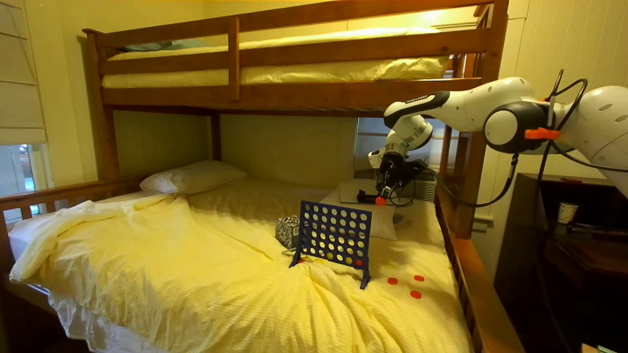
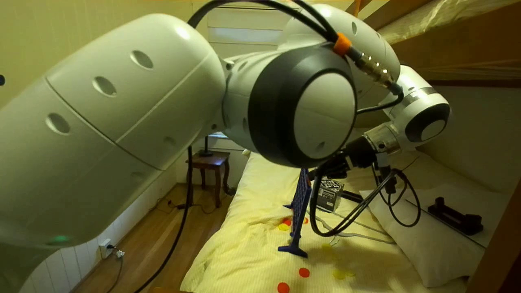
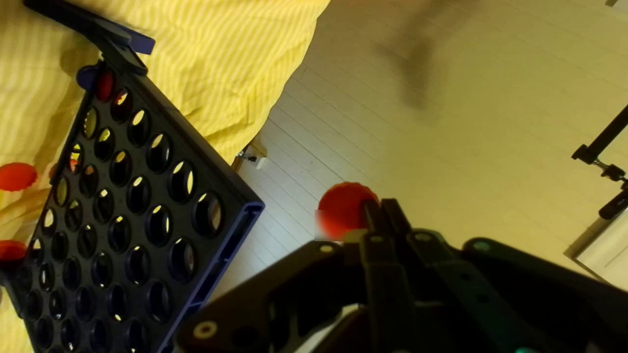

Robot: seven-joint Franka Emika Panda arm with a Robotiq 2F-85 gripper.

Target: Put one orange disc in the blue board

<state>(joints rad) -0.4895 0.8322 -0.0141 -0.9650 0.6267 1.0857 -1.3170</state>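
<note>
My gripper (image 3: 381, 202) is shut on an orange-red disc (image 3: 343, 208), which sticks out to the left of its fingertips in the wrist view. The blue board (image 1: 368, 240) stands upright on the bed. In an exterior view the gripper (image 1: 384, 194) and the held disc (image 1: 380, 201) are just above the height of its top right corner. Seen from the wrist, the disc is apart from the board (image 3: 194, 142), whose slotted top edge faces it. One red disc (image 3: 104, 86) sits in a bottom corner hole. In an exterior view the arm and cables partly cover the gripper.
Loose red discs (image 1: 416, 294) lie on the bed near the board's foot, with yellow discs (image 2: 339, 274) close by. A patterned box (image 2: 329, 194) stands behind the board. The upper bunk's rail (image 1: 314, 95) runs overhead; a pillow (image 2: 435, 244) carries a black object (image 2: 456, 215).
</note>
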